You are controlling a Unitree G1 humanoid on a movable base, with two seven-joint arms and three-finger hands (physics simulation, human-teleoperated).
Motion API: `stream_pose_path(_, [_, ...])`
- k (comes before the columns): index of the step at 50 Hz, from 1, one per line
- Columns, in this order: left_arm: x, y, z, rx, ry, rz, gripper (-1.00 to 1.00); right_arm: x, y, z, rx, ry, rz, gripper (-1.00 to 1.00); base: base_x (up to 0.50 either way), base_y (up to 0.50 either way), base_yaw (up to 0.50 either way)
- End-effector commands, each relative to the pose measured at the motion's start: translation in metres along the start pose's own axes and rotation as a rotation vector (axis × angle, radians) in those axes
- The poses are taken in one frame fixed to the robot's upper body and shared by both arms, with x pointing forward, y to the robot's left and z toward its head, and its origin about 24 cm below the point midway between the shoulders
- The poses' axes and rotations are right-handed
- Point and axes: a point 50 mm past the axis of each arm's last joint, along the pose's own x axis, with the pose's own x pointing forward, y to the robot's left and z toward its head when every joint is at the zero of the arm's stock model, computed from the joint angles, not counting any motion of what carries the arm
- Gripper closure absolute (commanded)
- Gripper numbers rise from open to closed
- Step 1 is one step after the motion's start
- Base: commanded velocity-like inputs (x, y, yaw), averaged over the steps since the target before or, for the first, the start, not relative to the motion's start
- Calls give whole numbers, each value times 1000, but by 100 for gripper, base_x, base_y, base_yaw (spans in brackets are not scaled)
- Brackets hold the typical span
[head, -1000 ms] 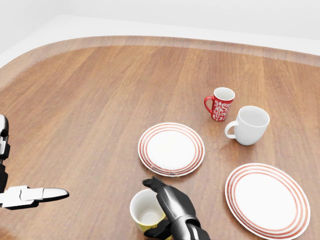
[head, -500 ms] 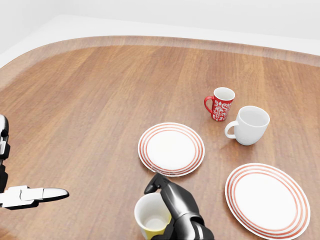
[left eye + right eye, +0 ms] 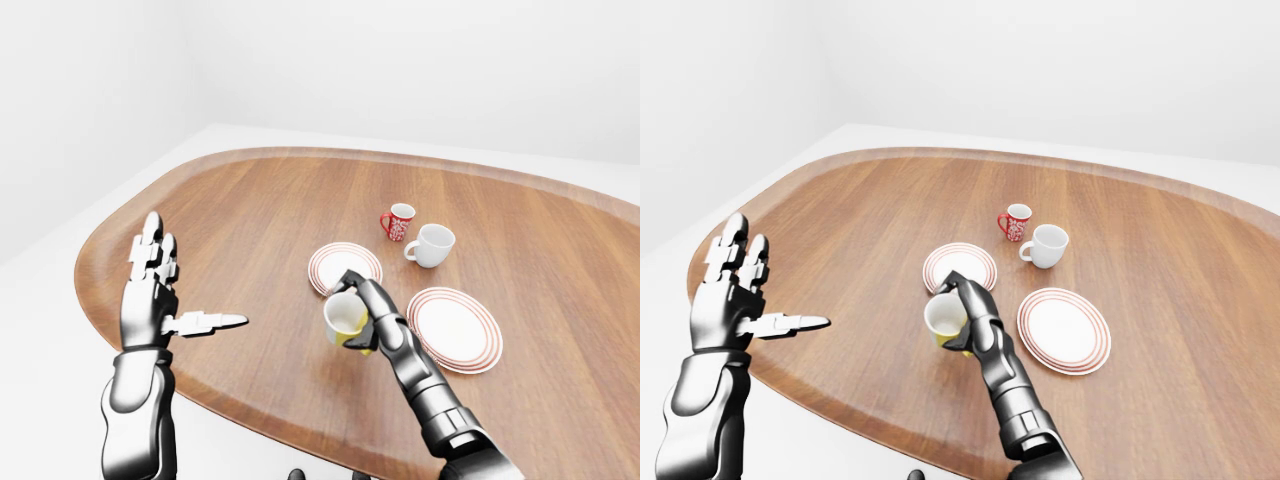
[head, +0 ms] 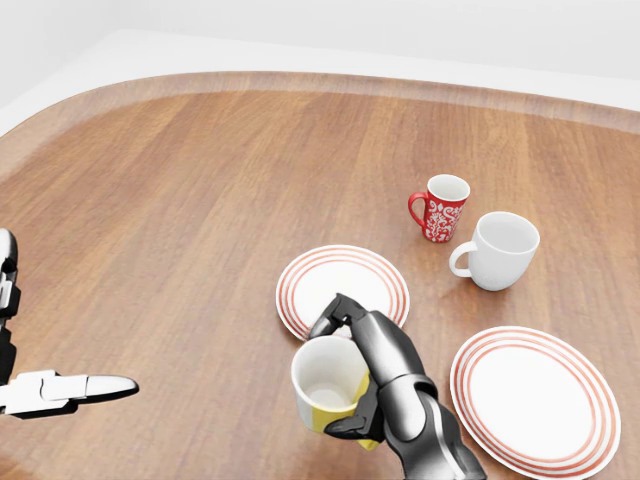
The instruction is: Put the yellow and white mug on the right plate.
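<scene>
The right hand (image 4: 372,372) had its fingers wrapped round the yellow and white mug (image 4: 328,386), held above the table (image 4: 200,200) near the left plate (image 4: 343,296), with the right plate (image 4: 534,398) bare and the carry and set-down left; the left hand (image 3: 152,283) hung spread, holding nothing.

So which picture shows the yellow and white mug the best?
The head view. The yellow and white mug is biggest there, and you can look straight into its white inside, with the right hand wrapped round its side. The two eye views show the same mug much smaller, partly hidden by those fingers.
</scene>
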Motion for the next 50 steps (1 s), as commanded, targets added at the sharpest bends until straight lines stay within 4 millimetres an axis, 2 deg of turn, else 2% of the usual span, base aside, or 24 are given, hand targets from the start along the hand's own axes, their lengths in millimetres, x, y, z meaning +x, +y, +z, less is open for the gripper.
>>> stream_pose_path(1, [0,0,-1,-1,3,1,-100,7,-31,5,17,-2,-64,100,0,0,0])
stream_pose_path(14, [1,2,1,1,-7,5,-100,12,-59,-4,58,32,-122,100,0,0,0])
stream_pose_path(21, [0,2,1,2,-6,5,-100,13,-63,-12,64,52,-137,100,0,0,0])
stream_pose_path(38, [0,1,-2,2,9,5,-100,12,-92,-27,92,96,-198,100,0,0,0])
stream_pose_path(50, [1,0,-5,-1,20,3,-100,11,-102,-40,102,123,-229,100,0,0,0])
